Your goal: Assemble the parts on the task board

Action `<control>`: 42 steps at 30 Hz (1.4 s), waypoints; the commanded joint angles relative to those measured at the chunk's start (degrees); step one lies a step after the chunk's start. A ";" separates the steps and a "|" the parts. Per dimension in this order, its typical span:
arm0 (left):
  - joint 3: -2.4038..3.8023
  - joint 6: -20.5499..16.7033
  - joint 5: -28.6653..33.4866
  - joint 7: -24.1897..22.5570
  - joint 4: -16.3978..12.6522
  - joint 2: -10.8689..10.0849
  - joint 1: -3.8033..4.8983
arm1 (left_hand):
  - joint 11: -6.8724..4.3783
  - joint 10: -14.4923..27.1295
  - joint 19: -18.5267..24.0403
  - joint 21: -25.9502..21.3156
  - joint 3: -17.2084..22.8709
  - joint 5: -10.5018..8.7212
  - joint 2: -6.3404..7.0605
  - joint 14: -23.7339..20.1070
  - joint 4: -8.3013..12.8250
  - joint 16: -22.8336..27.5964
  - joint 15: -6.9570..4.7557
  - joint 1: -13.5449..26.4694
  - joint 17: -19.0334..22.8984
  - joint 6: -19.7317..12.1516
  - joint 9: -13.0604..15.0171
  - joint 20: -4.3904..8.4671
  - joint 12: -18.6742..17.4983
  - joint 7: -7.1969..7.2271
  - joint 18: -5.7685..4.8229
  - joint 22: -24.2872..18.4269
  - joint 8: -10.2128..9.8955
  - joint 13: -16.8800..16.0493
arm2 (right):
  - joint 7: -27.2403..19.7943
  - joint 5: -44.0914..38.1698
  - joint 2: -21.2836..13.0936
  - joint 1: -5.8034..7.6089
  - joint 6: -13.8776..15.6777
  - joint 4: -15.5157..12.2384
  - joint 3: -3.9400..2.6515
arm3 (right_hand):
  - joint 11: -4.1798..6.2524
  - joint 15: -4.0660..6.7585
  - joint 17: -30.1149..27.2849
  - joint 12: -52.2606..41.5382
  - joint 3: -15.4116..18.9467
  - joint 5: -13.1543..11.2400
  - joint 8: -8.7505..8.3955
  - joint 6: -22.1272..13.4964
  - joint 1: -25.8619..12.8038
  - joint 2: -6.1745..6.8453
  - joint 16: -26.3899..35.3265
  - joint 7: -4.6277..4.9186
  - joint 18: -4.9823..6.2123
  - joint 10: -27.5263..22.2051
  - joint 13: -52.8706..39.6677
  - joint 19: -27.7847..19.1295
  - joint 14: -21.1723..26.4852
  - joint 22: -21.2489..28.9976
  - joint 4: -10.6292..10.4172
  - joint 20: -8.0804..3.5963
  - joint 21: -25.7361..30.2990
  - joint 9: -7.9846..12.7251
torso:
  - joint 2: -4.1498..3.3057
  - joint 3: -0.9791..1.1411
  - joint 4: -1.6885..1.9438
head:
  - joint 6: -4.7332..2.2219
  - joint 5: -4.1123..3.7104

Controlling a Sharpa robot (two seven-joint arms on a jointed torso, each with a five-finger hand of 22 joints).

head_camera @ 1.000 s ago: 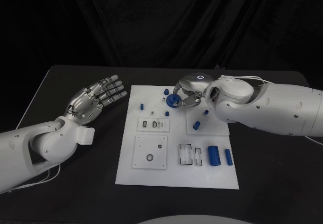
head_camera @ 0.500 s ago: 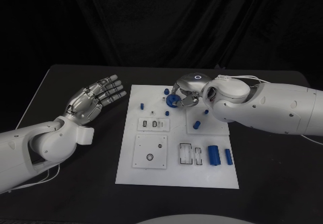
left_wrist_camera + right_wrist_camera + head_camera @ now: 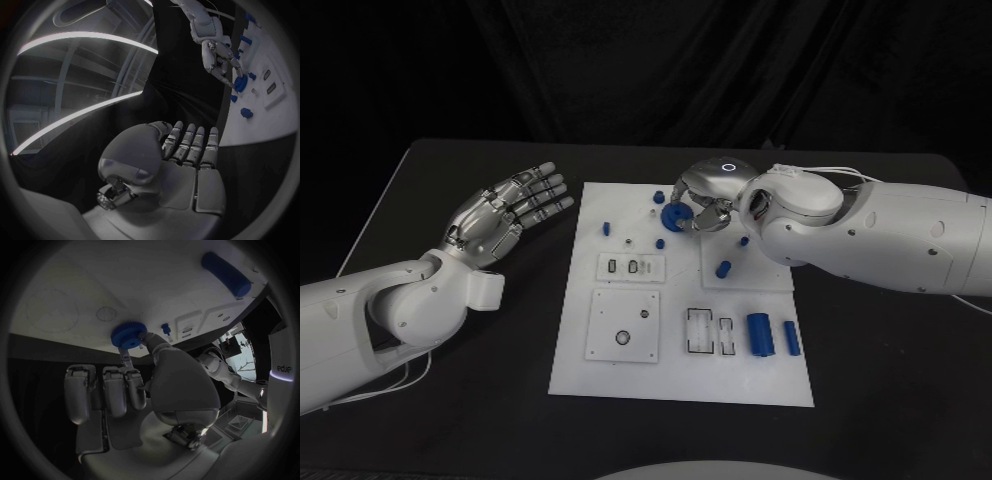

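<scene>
A: State the left arm's pose, starting nearest the robot.

B: The left arm entered from the near left and reached up over the black table (image 3: 459,400). The left hand (image 3: 506,213) lay off the task board's (image 3: 682,380) left edge, palm turned up, fingers extended and slightly spread, holding nothing.

A: And what lay on the near part of the board?

B: Two blue cylinders (image 3: 759,333) lay side by side at its near right, beside rectangular slots. A smaller blue part (image 3: 723,268) sat further in, on the raised square plate.

A: The right arm?

B: It came in from the right and bent over the board's far half. The right hand (image 3: 702,203) was turned downward at the far centre of the board, pinching a blue gear (image 3: 674,217) between thumb and a fingertip. In the right wrist view the gear (image 3: 129,335) was held above the board surface, with the remaining fingers (image 3: 105,392) curled in below it.

A: Beyond that?

B: Small blue pegs (image 3: 606,228) stood near the board's far left.
</scene>
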State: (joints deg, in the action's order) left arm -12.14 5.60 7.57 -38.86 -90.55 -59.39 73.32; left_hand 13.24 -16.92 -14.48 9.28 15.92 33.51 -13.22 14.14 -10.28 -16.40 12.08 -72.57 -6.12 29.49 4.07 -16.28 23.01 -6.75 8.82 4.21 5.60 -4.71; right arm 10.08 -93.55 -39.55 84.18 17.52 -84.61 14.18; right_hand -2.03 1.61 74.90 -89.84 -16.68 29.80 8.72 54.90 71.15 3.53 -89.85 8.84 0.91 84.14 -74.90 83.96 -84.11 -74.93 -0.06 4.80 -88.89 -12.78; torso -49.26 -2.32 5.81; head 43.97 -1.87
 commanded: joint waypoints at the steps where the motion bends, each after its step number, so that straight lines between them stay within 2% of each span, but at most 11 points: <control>1: 0.03 1.07 -0.09 -0.92 -0.09 0.01 -0.13 | 0.23 -0.12 -0.05 0.19 0.29 0.36 0.16 0.01 0.00 -0.19 0.42 0.66 -0.05 -0.23 0.03 -0.15 0.31 -0.28 -0.80 0.06 0.14 -0.05 | -1.54 0.60 -0.51 -0.02 4.95 -0.99 -0.08 | 0.45 0.47 15.10 -0.16 0.02 -0.38 1.76 3.64 0.53 -0.78 -0.15 -3.05 -0.61 5.86 -15.10 5.45 -5.89 -14.60 -0.14 -0.53 -0.23 -4.60 | 0.00 0.01 0.01 | 0.21 0.12; 5: 0.03 1.09 -0.09 -1.09 -0.20 -0.05 -0.16 | 0.24 -0.16 -0.13 0.24 0.31 0.36 0.15 0.07 0.00 -0.28 0.42 0.68 -0.07 -0.06 0.05 -0.15 0.38 -0.28 -0.81 0.08 0.18 -0.06 | -2.25 1.45 -0.74 0.12 6.07 -1.64 -0.11 | 0.51 0.52 15.10 -0.16 -0.03 -0.40 1.82 3.73 0.49 -0.86 -0.15 -3.12 -0.63 5.86 -15.10 5.49 -5.89 -14.63 -0.16 -0.56 -0.29 -4.76 | -0.04 0.01 0.04 | 0.20 -0.18; 10: 0.03 1.18 -0.09 -1.10 -0.19 0.06 -0.18 | 0.24 -0.16 -0.13 0.24 0.31 0.36 0.15 0.07 0.00 -0.28 0.42 0.68 -0.07 -0.06 0.05 -0.15 0.38 -0.28 -0.81 0.08 0.18 -0.06 | -2.96 2.70 -0.56 0.19 6.64 -1.86 -0.13 | 0.54 0.54 15.10 -0.16 -0.03 -0.43 1.84 3.74 0.43 -0.88 -0.15 -3.14 -0.66 5.86 -15.10 5.55 -5.89 -14.67 -0.20 -0.58 -0.38 -4.83 | -0.08 0.01 0.17 | 0.13 -0.14; 15: 0.03 1.12 -0.09 -1.06 -0.26 -0.02 -0.20 | 0.24 -0.14 -0.16 0.27 0.37 0.37 0.13 0.07 0.00 -0.30 0.43 0.71 -0.07 -0.07 0.05 -0.15 0.37 -0.28 -0.82 0.09 0.18 -0.06 | -3.33 3.15 -0.34 0.22 6.79 -1.82 -0.14 | 0.61 0.63 15.10 -0.16 0.02 -1.01 1.74 3.55 0.09 -0.93 -0.15 -3.19 -0.64 5.86 -15.10 5.53 -5.89 -14.66 -0.40 -0.69 -0.34 -5.16 | -0.03 -0.05 -0.02 | 0.16 0.04; 18: 0.03 1.02 -0.09 -1.06 -0.25 -0.07 -0.20 | 0.24 -0.14 -0.16 0.27 0.37 0.37 0.13 0.07 0.00 -0.30 0.43 0.71 -0.07 -0.07 0.05 -0.15 0.37 -0.28 -0.82 0.09 0.18 -0.06 | -3.40 3.31 0.13 0.23 6.24 -1.47 -0.14 | 0.64 0.67 15.10 -0.16 0.07 -1.79 1.65 3.39 -0.15 -0.97 -0.15 -3.21 -0.65 5.86 -15.10 5.53 -5.89 -14.66 -0.55 -0.75 -0.34 -5.45 | 0.00 -0.05 -0.09 | 0.22 0.06; 22: 0.03 1.06 -0.09 -1.04 -0.23 0.02 -0.21 | 0.24 -0.14 -0.16 0.27 0.37 0.37 0.13 0.07 0.00 -0.30 0.43 0.71 -0.07 -0.07 0.05 -0.15 0.37 -0.28 -0.82 0.09 0.18 -0.06 | -3.24 3.38 0.99 0.23 5.33 -0.73 -0.14 | 0.64 0.69 15.10 -0.16 0.07 -2.50 1.47 3.09 -0.27 -0.99 -0.15 -3.19 -0.64 5.86 -15.10 5.53 -5.89 -14.66 -0.62 -0.79 -0.33 -5.69 | -0.03 -0.02 0.12 | 0.29 -0.29; 26: 0.03 1.13 -0.09 -1.01 -0.20 0.16 -0.21 | 0.24 -0.14 -0.16 0.27 0.37 0.37 0.13 0.07 0.00 -0.30 0.43 0.71 -0.07 -0.07 0.05 -0.15 0.37 -0.28 -0.82 0.09 0.18 -0.06 | -2.79 3.41 1.96 0.22 4.12 0.16 -0.14 | 0.51 0.63 15.10 -0.16 -0.03 -3.01 1.01 2.38 -0.26 -1.01 -0.15 -2.98 -0.59 5.86 -15.10 5.41 -5.89 -14.57 -0.61 -0.78 -0.16 -5.82 | 0.00 -0.02 0.10 | 0.28 -0.43; 32: 0.03 1.17 -0.09 -0.98 -0.17 0.25 -0.21 | 0.24 -0.14 -0.16 0.27 0.37 0.37 0.13 0.07 0.00 -0.30 0.43 0.71 -0.07 -0.07 0.05 -0.15 0.37 -0.28 -0.82 0.09 0.18 -0.06 | -2.02 3.40 3.12 0.20 2.53 1.14 -0.14 | 0.33 0.50 15.10 -0.16 -0.20 -3.10 0.56 1.75 -0.19 -1.02 -0.15 -2.78 -0.52 5.86 -15.10 5.28 -5.89 -14.47 -0.56 -0.70 0.04 -5.88 | -0.02 -0.01 -0.06 | 0.45 -0.23; 42: 0.03 1.23 -0.09 -0.96 -0.19 0.38 -0.22 | 0.24 -0.14 -0.16 0.27 0.37 0.37 0.13 0.07 0.00 -0.30 0.43 0.71 -0.07 -0.07 0.05 -0.15 0.37 -0.28 -0.82 0.09 0.18 -0.06 | 0.57 1.19 4.22 0.19 0.12 2.26 -0.14 | -0.10 0.15 15.10 -0.16 -0.68 -2.79 -0.45 0.61 -0.09 -0.98 -0.15 -2.27 -0.42 5.86 -15.10 5.08 -5.89 -14.31 -0.44 -0.44 0.36 -5.79 | -0.05 -0.05 0.08 | 0.56 -0.42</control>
State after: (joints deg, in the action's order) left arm -12.14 5.86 7.58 -38.88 -90.65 -59.10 73.19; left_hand 13.24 -16.92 -14.48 9.28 15.92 33.51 -13.00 14.14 -10.28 -16.40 12.08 -72.36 -6.11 29.49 4.06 -16.28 23.01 -6.75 8.83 4.24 5.60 -4.71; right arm 8.07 -91.00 -35.41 84.37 19.66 -82.54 14.00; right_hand -1.84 1.85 74.90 -89.84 -17.04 26.75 8.69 54.35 70.94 2.92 -89.85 8.29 0.91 83.94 -74.90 83.96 -84.01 -74.91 -0.53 4.40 -88.91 -12.78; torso -49.27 -2.35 5.81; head 44.52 -2.21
